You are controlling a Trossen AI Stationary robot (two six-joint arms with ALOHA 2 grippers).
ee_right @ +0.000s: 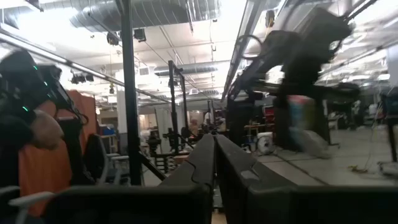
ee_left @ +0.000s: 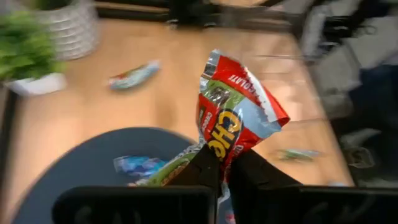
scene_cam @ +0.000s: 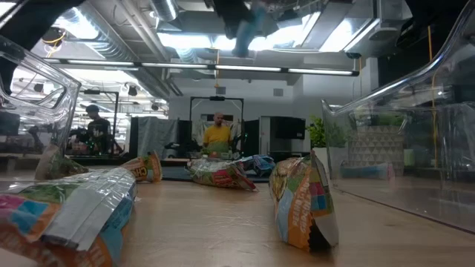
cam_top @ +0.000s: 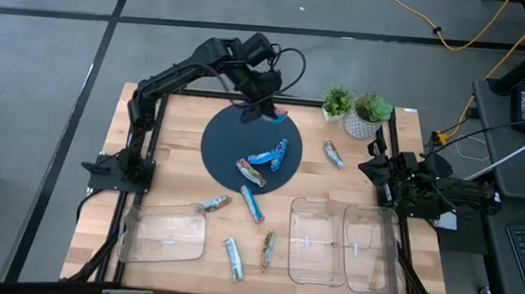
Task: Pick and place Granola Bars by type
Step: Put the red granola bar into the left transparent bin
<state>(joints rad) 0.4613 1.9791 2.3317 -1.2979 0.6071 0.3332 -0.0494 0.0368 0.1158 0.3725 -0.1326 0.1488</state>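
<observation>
My left gripper point(cam_top: 261, 110) hangs over the far edge of the dark round mat point(cam_top: 221, 144), shut on a red, green and pale-blue granola bar point(ee_left: 233, 118). In the low view it shows blurred, high above the table point(scene_cam: 245, 30). Three more bars lie on the mat, two blue ones point(cam_top: 271, 154) and a mixed-colour one point(cam_top: 251, 172). Other bars lie flat on the wood point(cam_top: 334, 154), point(cam_top: 214, 202), point(cam_top: 252, 203), point(cam_top: 232, 258), point(cam_top: 267, 249). My right gripper point(ee_right: 214, 149) is shut on nothing and rests at the table's right edge point(cam_top: 395, 179). My left gripper pinches the bar between its two fingers point(ee_left: 208, 171) at one end of the wrapper point(ee_left: 217, 149). The rest of the bar sticks out past the fingertips, its crinkled free end point(ee_left: 249, 87) farthest off. It is lifted clear above the mat.
Three clear plastic trays stand along the near side: one at the left point(cam_top: 164, 235), two side by side at the right point(cam_top: 319, 242), point(cam_top: 369, 249). Two potted plants point(cam_top: 338, 101), point(cam_top: 369, 113) stand at the far right corner. People show in the room beyond point(scene_cam: 217, 133).
</observation>
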